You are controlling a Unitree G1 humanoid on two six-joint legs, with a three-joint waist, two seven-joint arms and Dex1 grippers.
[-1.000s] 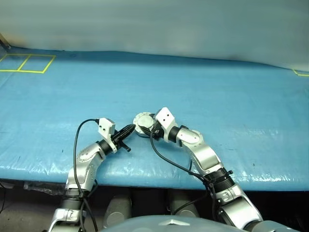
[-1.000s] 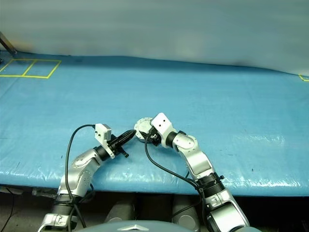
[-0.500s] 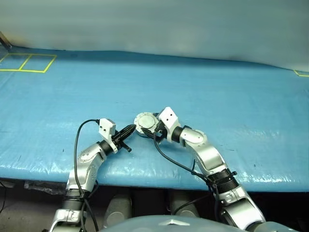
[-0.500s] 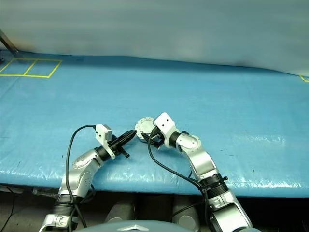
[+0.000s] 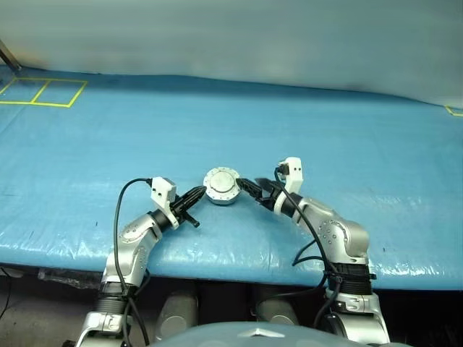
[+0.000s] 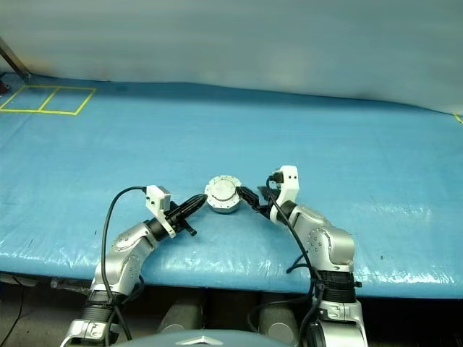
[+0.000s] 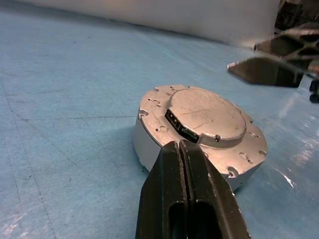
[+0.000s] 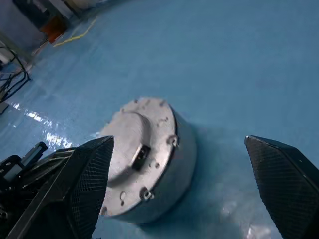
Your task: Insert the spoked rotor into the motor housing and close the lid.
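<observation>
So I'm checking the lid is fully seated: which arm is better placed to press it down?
Probably the left gripper: its jaws are shut into one blunt tip at the edge of the lid. The right gripper stands beside the motor housing, jaws wide open.

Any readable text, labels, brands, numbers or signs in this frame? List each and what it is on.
None can be read.
The lid closed on the motor housing: scratches, holes and a small connector, no lettering.
The blue table cover: yellow taped outlines, no characters.
Left hand and right hand: no markings readable.
</observation>
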